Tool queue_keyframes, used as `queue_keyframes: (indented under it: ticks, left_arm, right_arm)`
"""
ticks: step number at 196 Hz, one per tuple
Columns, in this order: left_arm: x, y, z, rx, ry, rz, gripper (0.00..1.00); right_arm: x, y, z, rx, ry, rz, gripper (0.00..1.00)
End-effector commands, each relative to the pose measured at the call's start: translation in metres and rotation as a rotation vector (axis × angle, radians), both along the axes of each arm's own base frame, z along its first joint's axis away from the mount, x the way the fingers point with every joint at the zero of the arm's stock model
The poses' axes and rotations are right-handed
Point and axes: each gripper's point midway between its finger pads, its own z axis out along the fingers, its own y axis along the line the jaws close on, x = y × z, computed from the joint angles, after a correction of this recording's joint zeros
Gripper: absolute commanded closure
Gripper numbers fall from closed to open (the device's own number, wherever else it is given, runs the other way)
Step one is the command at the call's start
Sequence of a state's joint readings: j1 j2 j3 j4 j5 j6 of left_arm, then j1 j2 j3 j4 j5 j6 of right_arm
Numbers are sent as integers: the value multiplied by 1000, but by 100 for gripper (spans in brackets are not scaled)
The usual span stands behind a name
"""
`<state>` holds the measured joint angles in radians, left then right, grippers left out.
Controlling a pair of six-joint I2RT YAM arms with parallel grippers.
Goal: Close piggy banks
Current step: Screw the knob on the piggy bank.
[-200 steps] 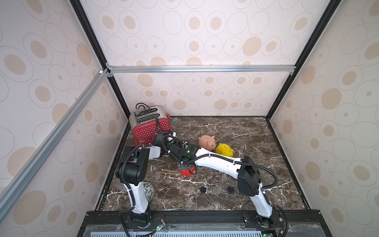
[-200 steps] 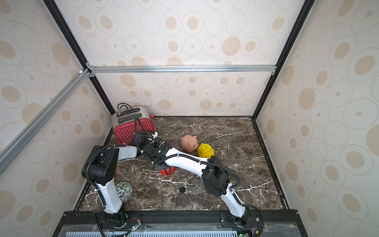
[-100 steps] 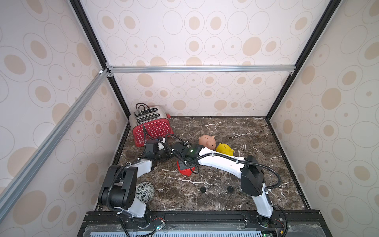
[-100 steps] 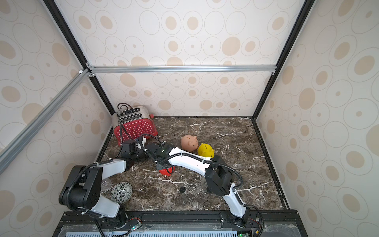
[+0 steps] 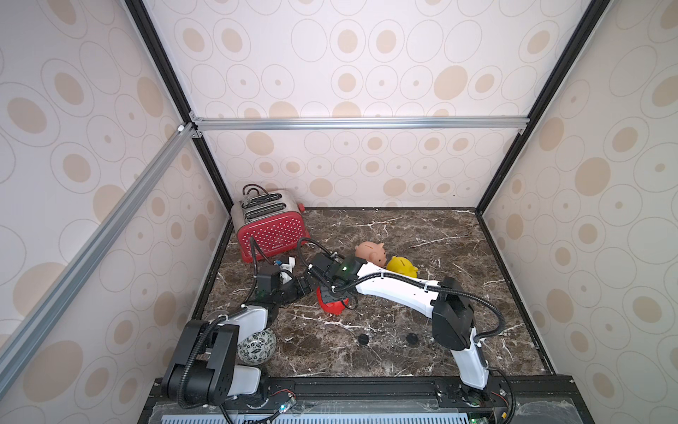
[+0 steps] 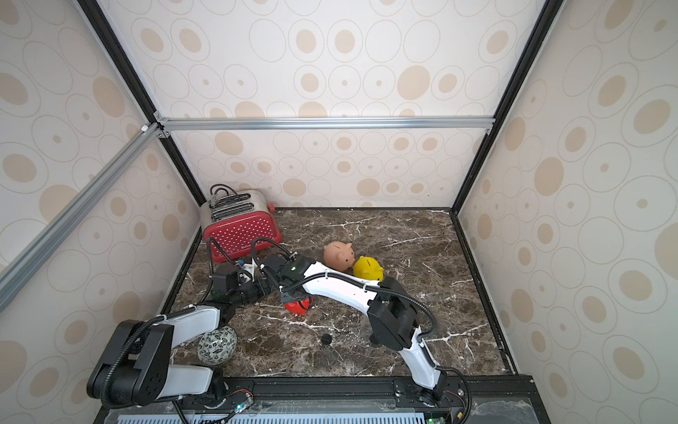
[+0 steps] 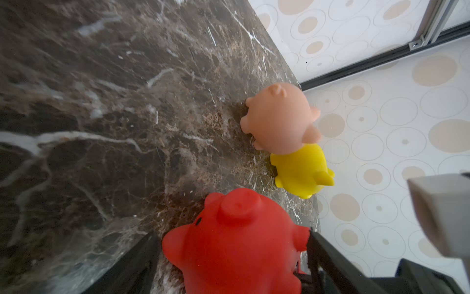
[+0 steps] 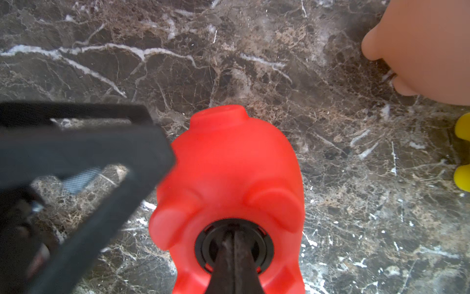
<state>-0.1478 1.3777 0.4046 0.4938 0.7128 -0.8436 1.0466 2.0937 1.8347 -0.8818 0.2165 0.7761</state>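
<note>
Red piggy bank (image 5: 332, 304) (image 6: 299, 306) sits left of centre in both top views. Right gripper (image 8: 234, 244), jaws clenched together, meets black plug (image 8: 265, 244) in belly hole. Left gripper (image 7: 232, 234) straddles the bank, jaws spread wide.

Smooth plastic red pig (image 8: 229, 165), marble-look tabletop (image 8: 343, 165)

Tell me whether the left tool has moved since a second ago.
Yes: the left tool has shifted away from the red polka-dot toaster, toward the red piggy bank.
</note>
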Motion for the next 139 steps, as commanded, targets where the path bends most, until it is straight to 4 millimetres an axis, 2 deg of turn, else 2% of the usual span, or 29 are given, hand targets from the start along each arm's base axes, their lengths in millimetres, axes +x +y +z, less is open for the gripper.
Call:
queue_keyframes:
  ticks: [1,21,56,94,139]
  left_arm:
    - [2,-9,5,-40,-37,-33,10]
    - [3,-18,8,-62,-51,-63,10]
    - [2,-19,-10,-54,-7,-66,12]
    - [-6,-21,-17,-72,-2,-80,16]
    - [-15,-21,-15,-82,-8,-88,10]
  right_arm:
    - [0,-11,-11,-35,29,-8,100]
    - [-1,-12,-12,-40,35,-6,100]
    - [-2,-12,-11,-33,38,-14,100]
    - [-2,-13,-11,-43,36,-11,100]
    - [0,-13,-11,-40,42,-15,100]
